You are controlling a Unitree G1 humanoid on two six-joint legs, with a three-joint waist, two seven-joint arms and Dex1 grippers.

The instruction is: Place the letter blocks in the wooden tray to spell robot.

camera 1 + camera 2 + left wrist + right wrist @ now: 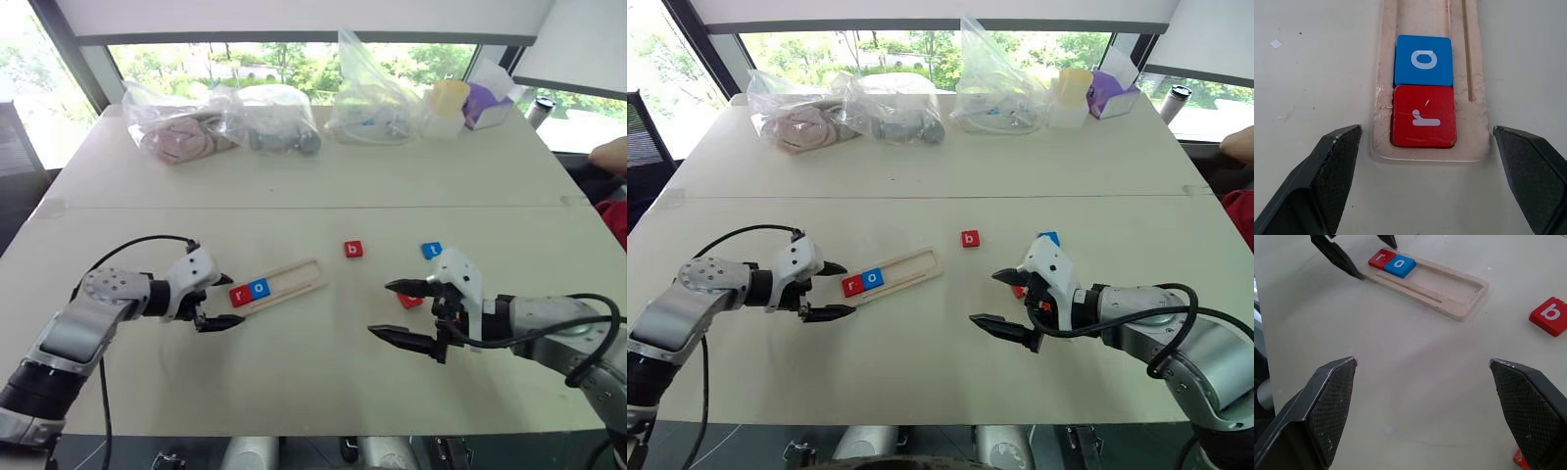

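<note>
Risk is sitting nearest the desk's (323, 392) front edge, where both tools are hanging spread and holding nothing. The right tool (400, 311) is hovering just over a red block (410, 301) that its upper finger is partly covering; closing from this pose would probably nudge that block aside rather than pinch it. The left tool (221, 301) is straddling the near end of the wooden tray (297, 278), so a sideways drift would likely push the tray and shift the r block (1424, 115) and o block (1423, 59) already seated there, touching each other. Farther toward the middle of the desk, the b block (354, 249) and t block (431, 250) are lying loose, well apart from the tray.

The left wrist view is showing the r and o blocks filling the slot's end. The right wrist view is showing the three empty places beyond them.
</note>
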